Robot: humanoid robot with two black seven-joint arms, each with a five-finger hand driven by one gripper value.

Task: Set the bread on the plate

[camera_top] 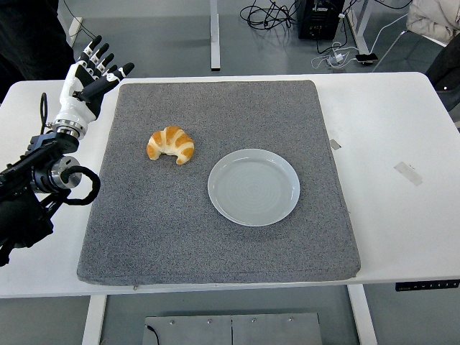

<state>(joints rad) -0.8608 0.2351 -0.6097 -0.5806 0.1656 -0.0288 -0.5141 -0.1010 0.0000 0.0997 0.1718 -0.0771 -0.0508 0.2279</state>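
Observation:
A golden croissant [171,144] lies on the grey mat [215,244], left of centre. To its lower right sits an empty pale plate [254,187]. My left hand [90,80] hangs over the mat's far left corner, fingers spread and holding nothing. It is well up and to the left of the croissant, apart from it. The right arm does not show.
The mat covers most of the white table [402,129]. Two bits of tape [408,173] lie on the bare table to the right. Cables and a black box [321,18] are on the floor beyond the far edge.

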